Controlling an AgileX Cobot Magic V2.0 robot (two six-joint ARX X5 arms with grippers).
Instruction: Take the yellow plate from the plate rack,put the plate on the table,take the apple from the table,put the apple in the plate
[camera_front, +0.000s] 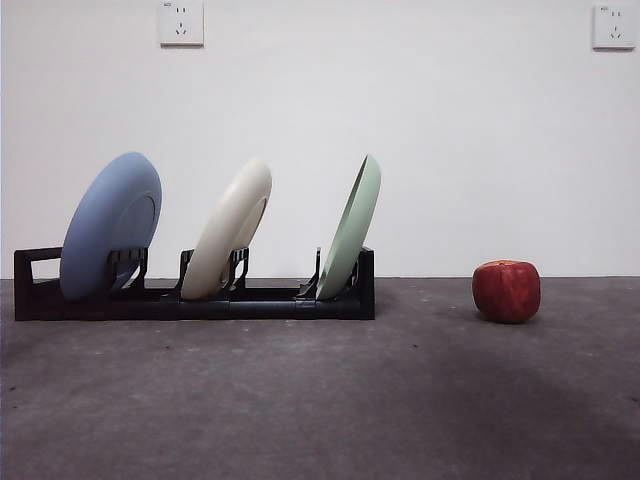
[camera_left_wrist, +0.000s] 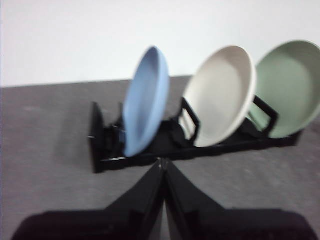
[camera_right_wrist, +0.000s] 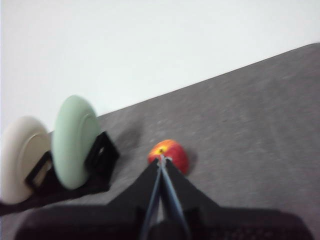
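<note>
One apple (camera_front: 506, 291) sits on the tabletop (camera_front: 300, 400) at right; three plates — blue (camera_front: 109, 225), yellow plate (camera_front: 229, 230), green (camera_front: 351, 225) — lean in one plate rack (camera_front: 195, 298) at left. Both tools, left tool (camera_left_wrist: 163, 165) and right tool (camera_right_wrist: 161, 161), are closed, empty.

The front camera sits low, looking level across the table (camera_front: 320, 400) at the plate rack (camera_front: 195, 300). Each wrist camera looks down from nearer; both share the rack's green plate (camera_left_wrist: 290, 90).
</note>
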